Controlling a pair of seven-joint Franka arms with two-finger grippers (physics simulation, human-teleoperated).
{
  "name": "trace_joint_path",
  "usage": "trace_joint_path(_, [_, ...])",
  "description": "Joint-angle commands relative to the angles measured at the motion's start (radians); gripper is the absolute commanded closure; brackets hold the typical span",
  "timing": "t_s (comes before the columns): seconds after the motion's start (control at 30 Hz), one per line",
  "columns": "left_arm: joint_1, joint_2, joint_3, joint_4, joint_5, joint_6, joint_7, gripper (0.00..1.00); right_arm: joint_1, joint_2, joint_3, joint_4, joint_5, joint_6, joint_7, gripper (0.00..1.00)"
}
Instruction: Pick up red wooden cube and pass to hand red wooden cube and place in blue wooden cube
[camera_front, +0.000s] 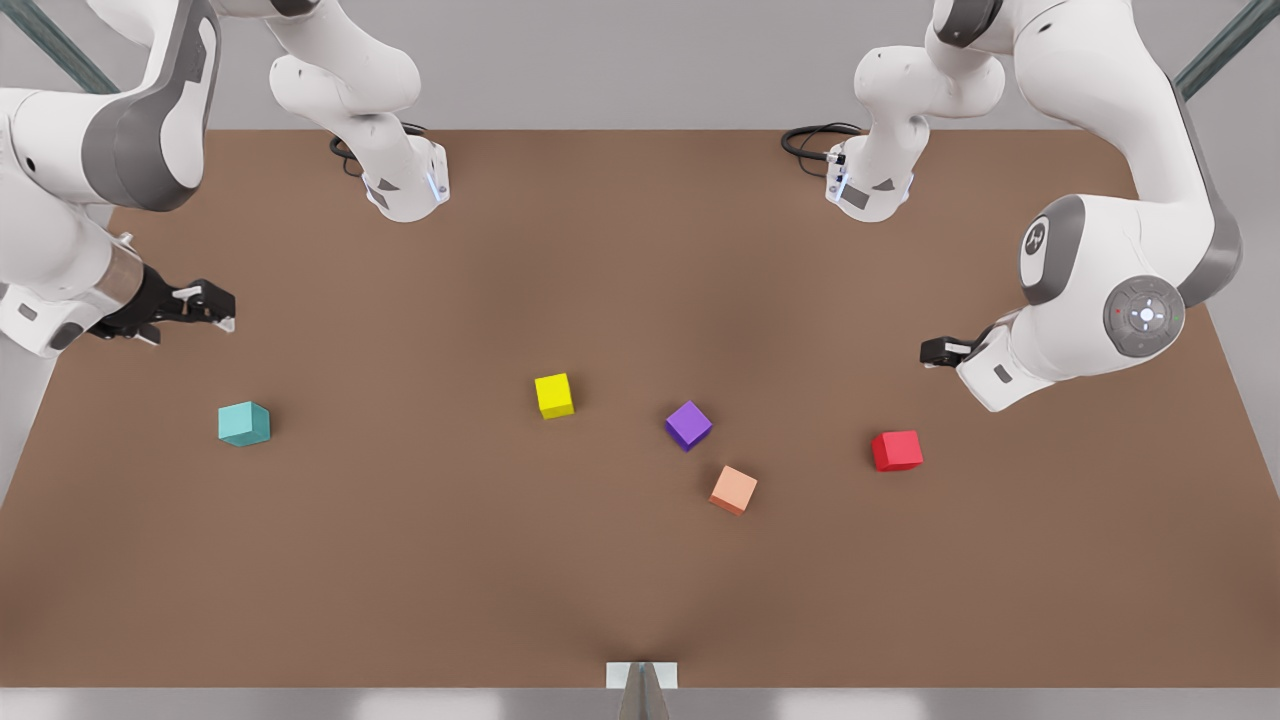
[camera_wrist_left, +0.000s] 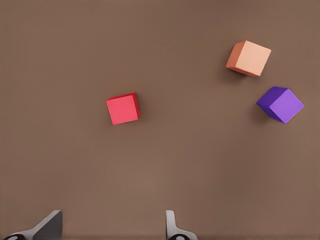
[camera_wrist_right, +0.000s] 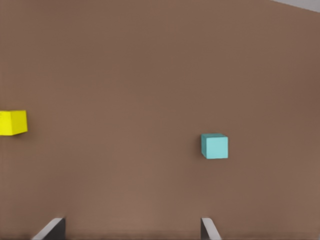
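The red wooden cube (camera_front: 896, 450) (camera_wrist_left: 123, 109) lies on the brown table toward the front view's right. My left gripper (camera_front: 934, 352) (camera_wrist_left: 111, 228) hovers above and just behind it, open, with nothing between its fingers. The blue wooden cube (camera_front: 244, 423) (camera_wrist_right: 215, 146), teal in colour, rests toward the front view's left. My right gripper (camera_front: 220, 307) (camera_wrist_right: 131, 229) hangs above the table behind that cube, also open and empty.
A yellow cube (camera_front: 554, 395) (camera_wrist_right: 13, 122), a purple cube (camera_front: 688, 425) (camera_wrist_left: 281, 104) and a salmon-orange cube (camera_front: 733, 489) (camera_wrist_left: 249, 58) sit between the two task cubes. Both arm bases (camera_front: 408, 185) (camera_front: 868, 190) stand at the table's far edge.
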Motion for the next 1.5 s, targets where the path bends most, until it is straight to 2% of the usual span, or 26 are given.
trace_joint_path(0.0, [0.0, 0.0, 0.0, 0.0, 0.001, -0.001, 0.004, 0.0, 0.0, -0.001, -0.001, -0.002, 0.003, -0.025, -0.018, 0.0])
trace_joint_path(0.07, [-0.002, 0.027, 0.0, 0.007, 0.001, 0.007, 0.001, 0.0, 0.002, 0.0, -0.001, -0.002, -0.004, -0.026, -0.029, 0.0])
trace_joint_path(0.13, [0.002, 0.154, -0.002, 0.042, 0.01, 0.024, -0.005, 0.0, 0.0, 0.008, -0.001, -0.002, 0.004, -0.016, -0.031, 0.0])
trace_joint_path(0.23, [0.002, 0.341, 0.0, 0.06, 0.007, 0.29, -0.17, 0.0, 0.0, 0.032, -0.001, -0.002, 0.019, 0.009, -0.034, 0.0])
trace_joint_path(0.27, [0.002, 0.366, 0.0, 0.054, 0.004, 0.382, -0.218, 0.0, 0.0, 0.035, -0.001, -0.002, 0.016, 0.015, -0.034, 0.0])
trace_joint_path(0.47, [0.003, 0.363, 0.044, -0.151, 0.001, 0.608, -0.292, 0.0, -0.001, 0.06, -0.002, 0.0, 0.007, 0.056, -0.034, 0.0])
trace_joint_path(0.77, [0.014, 0.349, 0.051, -0.242, 0.0, 0.614, -0.318, 0.0, -0.004, 0.062, -0.005, -0.003, 0.015, 0.061, -0.034, 0.0])
trace_joint_path(1.47, [0.009, 0.422, 0.049, -0.276, 0.0, 0.699, -0.169, 0.0, -0.023, 0.069, -0.005, -0.006, 0.019, 0.056, -0.037, 0.0])
